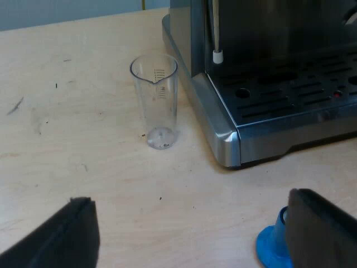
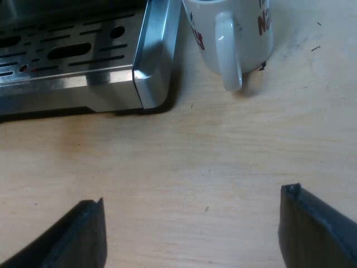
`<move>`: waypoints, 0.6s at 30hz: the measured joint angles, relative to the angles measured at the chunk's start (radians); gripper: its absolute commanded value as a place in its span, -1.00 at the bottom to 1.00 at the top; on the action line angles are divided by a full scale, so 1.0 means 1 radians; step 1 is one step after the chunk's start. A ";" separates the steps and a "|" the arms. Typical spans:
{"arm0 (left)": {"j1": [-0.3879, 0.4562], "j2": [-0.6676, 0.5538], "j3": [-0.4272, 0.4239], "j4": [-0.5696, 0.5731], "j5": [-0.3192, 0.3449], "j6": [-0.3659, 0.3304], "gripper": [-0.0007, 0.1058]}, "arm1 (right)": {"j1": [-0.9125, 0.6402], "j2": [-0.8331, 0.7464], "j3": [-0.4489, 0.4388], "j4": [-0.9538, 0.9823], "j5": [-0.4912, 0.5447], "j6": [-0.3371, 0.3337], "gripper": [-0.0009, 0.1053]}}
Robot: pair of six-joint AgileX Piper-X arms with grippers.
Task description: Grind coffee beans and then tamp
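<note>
Both arms hover low over the worktop (image 1: pixel 83 145), so the task looks barely begun. The left gripper (image 1: pixel 189 201) has its fingers (image 1: pixel 61 234) spread wide and empty, with the blue tamper (image 1: pixel 270 245) standing just beside one of them. The right gripper (image 2: pixel 194 196) is equally wide and empty over bare wood. Grinding comes first, so the next move probably means lifting toward the espresso machine (image 1: pixel 223 134). An upright measuring glass (image 1: pixel 157 100) near one corner of the machine and a white mug (image 2: pixel 234 28) near another could be knocked.
</note>
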 measured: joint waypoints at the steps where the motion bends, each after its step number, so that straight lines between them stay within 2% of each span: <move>1: 0.000 0.000 0.000 0.000 0.000 0.000 0.45 | 0.000 0.000 -0.004 0.000 0.002 0.000 0.25; 8: -0.010 0.000 -0.011 0.000 0.020 -0.001 0.44 | 0.003 0.000 -0.035 0.000 0.002 0.000 0.25; 11: -0.032 0.013 -0.028 -0.002 0.023 -0.001 0.19 | 0.035 0.024 -0.067 0.002 0.004 0.000 0.25; 18: -0.061 0.061 -0.058 -0.004 0.028 -0.001 0.17 | 0.138 0.128 -0.146 0.000 0.004 -0.056 0.25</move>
